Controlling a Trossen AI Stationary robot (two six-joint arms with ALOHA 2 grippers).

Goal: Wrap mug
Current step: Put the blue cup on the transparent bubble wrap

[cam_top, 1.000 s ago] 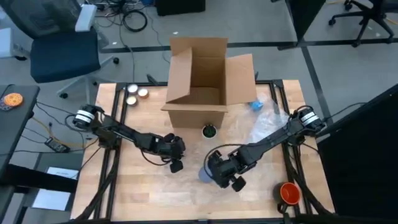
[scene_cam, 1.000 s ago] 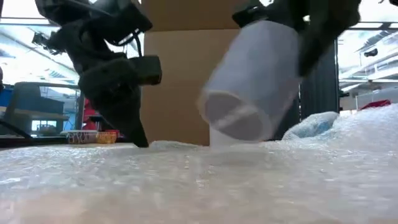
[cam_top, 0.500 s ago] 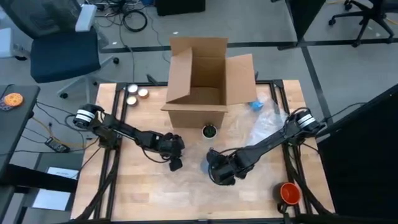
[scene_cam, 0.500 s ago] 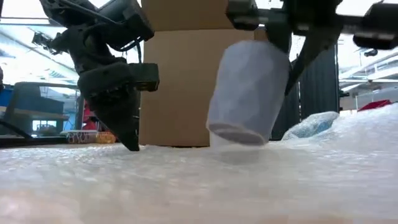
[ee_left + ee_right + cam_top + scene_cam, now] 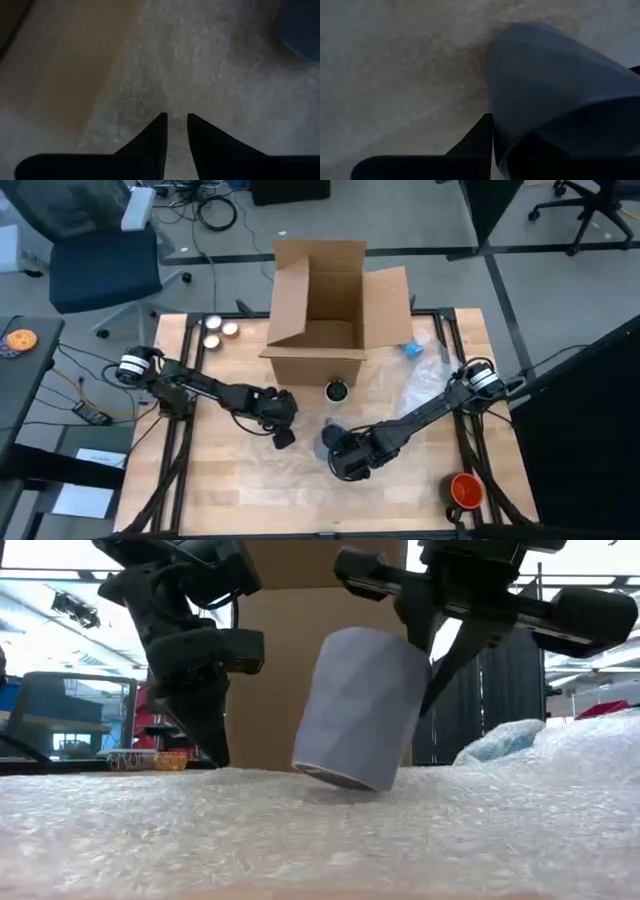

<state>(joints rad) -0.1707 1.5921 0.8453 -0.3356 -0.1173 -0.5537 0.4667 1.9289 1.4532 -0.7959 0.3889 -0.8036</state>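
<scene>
Right fingers [image 5: 425, 635] around tilted mug [image 5: 355, 705]

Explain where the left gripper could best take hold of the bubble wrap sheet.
At the bubble wrap edge beside the left gripper, coming down from above. The sheet lies flat on the table, so only an edge offers a pinch, and the mug weighs down its middle.

No readable text, no labels, no numbers (box [image 5: 322, 310] sides plain)
</scene>
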